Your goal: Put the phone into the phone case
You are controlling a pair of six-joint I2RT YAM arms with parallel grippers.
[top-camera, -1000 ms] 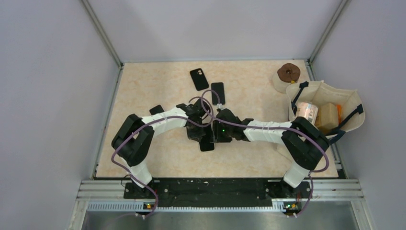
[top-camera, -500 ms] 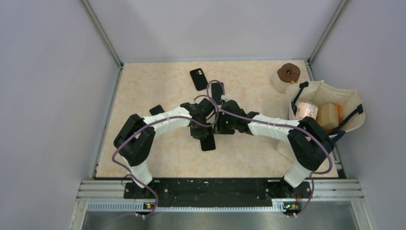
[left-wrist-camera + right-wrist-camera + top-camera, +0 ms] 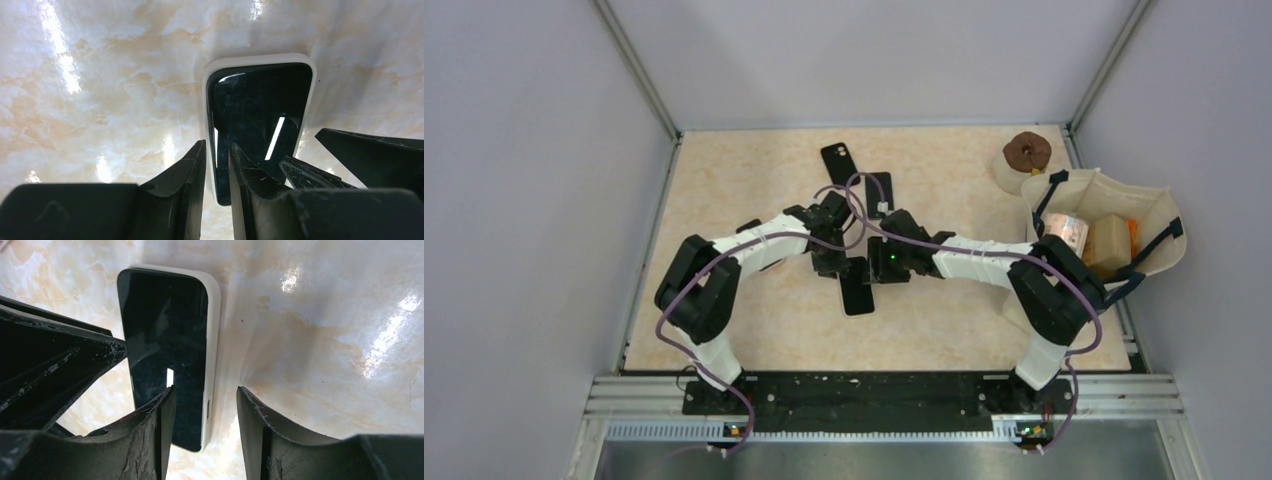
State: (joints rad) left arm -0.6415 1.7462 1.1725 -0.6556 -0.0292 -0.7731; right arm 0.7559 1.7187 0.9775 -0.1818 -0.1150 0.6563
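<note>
Phone [image 3: 260, 115] looks seated in its case [image 3: 260, 57] on the bench [image 3: 100, 100]; so my left claw [image 3: 216, 146] and right claw [image 3: 205, 389] stand apart, empty.

Both arms retract from the near end of the phone [image 3: 857, 296] toward the far side, so more of its dark screen is uncovered in the top view. The left gripper [image 3: 217, 165] goes from closed to a narrow gap between its jaws. The right gripper [image 3: 205, 415] widens slightly.
</note>
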